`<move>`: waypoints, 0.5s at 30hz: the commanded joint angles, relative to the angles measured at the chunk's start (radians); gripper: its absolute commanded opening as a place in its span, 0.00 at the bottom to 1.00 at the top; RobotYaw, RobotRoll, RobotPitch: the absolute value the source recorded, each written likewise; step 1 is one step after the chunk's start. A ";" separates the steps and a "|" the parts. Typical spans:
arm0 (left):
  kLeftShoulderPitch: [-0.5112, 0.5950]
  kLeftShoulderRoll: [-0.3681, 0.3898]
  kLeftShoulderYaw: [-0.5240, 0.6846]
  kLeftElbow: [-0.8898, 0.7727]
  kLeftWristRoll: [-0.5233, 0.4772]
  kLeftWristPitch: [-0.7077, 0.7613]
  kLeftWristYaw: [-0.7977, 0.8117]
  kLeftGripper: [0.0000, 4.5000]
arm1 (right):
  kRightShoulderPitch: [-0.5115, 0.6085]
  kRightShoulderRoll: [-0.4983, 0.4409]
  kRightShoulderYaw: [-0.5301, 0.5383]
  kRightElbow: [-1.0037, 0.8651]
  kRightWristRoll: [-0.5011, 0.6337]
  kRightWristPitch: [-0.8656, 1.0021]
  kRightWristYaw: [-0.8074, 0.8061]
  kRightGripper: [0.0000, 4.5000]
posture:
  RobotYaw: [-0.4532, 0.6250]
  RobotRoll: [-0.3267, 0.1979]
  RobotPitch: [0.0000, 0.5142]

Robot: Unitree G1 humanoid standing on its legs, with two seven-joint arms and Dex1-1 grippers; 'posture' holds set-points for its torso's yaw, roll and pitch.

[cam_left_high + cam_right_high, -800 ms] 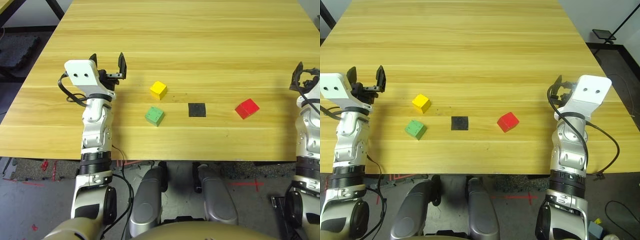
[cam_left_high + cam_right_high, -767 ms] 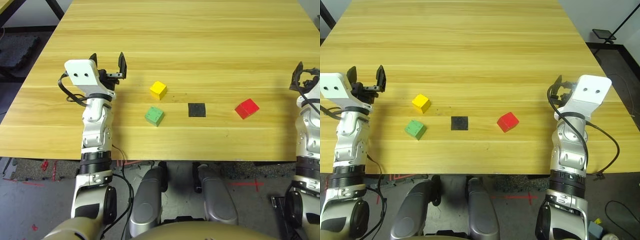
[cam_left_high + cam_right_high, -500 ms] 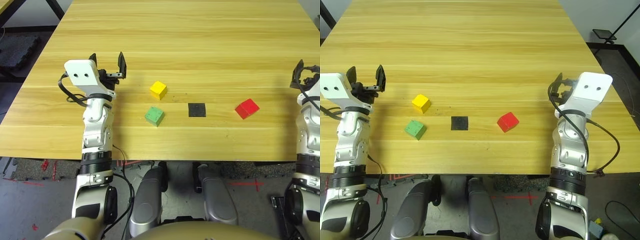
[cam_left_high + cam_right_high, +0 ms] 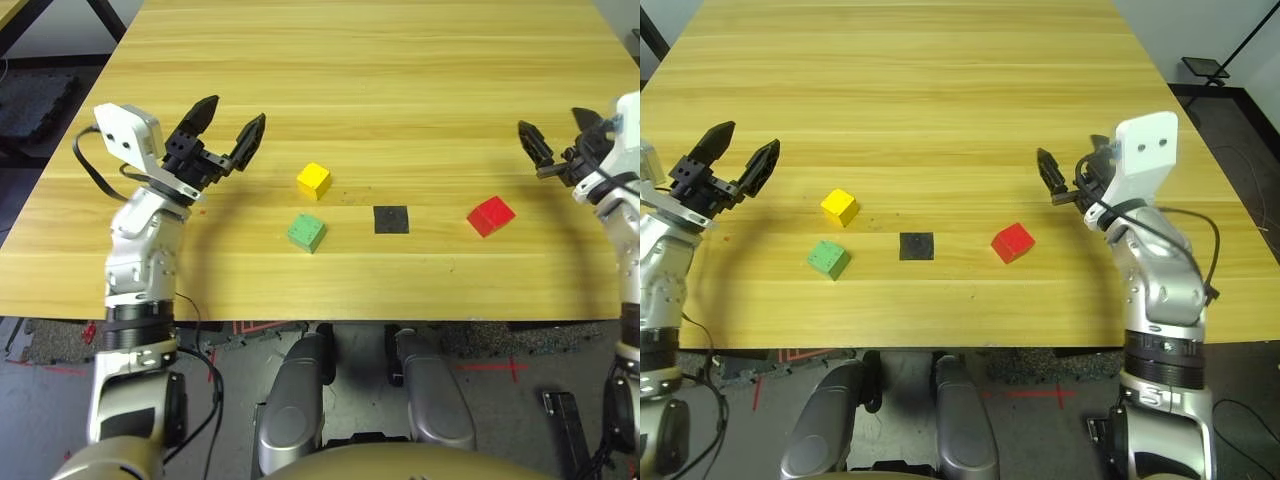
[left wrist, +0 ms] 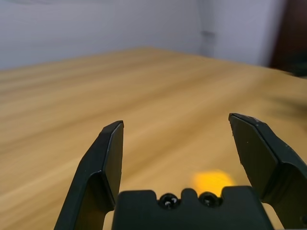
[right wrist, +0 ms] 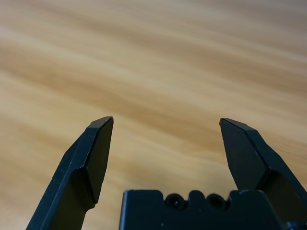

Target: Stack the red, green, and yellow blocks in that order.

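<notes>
Three blocks: one red block (image 4: 491,216), one green block (image 4: 306,232), one yellow block (image 4: 314,181); all lie apart on the table (image 4: 380,90), nothing stacked yet.
Other things: one flat black patch (image 4: 391,219), between the green and red blocks; two grippers.
Right gripper (image 4: 557,146): your fingers are spread wide and carry nothing; the right wrist view shows bare wood between them.
Left gripper (image 4: 228,122): likewise spread apart and carrying nothing, hanging above the table.
Key relation: the red block lies near your right gripper, inward toward the table's middle and back toward the robot's body from the fingertips. It is well apart from your left gripper, with the patch and the other two blocks in between.
Nearer arm: right for red; left for yellow and green.
Yellow from left gripper: just inward of the fingertips and a little toward the body; it shows as a blurred yellow spot low between the fingers (image 5: 108,158) in the left wrist view.
Green from left gripper: farther toward the body than the yellow, on the same inward side.
Long axis: none to speak of; cubes, though the red one sits turned corner-on to you, so I judge you will want to turn the wrist to meet flat faces.
Likely step: red goes first, so reach with your right arm.
</notes>
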 commanded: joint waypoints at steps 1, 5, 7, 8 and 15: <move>-0.004 0.055 -0.079 0.067 -0.001 0.017 -0.267 0.99 | -0.046 -0.074 0.039 -0.064 0.086 0.187 0.089 1.00 | 0.56 0.56 0.47; -0.091 0.064 -0.112 0.222 0.062 -0.050 -0.397 0.99 | -0.096 -0.135 0.080 -0.093 0.112 0.322 0.126 1.00 | 0.55 0.53 0.46; -0.144 0.056 -0.125 0.291 0.093 -0.093 -0.439 0.99 | -0.106 -0.166 0.107 -0.109 0.124 0.398 0.139 1.00 | 0.54 0.53 0.46; -0.167 0.051 -0.129 0.318 0.103 -0.105 -0.454 0.99 | -0.107 -0.178 0.116 -0.119 0.132 0.434 0.142 1.00 | 0.53 0.53 0.45; -0.252 0.033 -0.138 0.403 0.126 -0.127 -0.552 0.99 | -0.042 -0.220 0.136 -0.240 0.164 0.549 0.164 1.00 | 0.53 0.52 0.44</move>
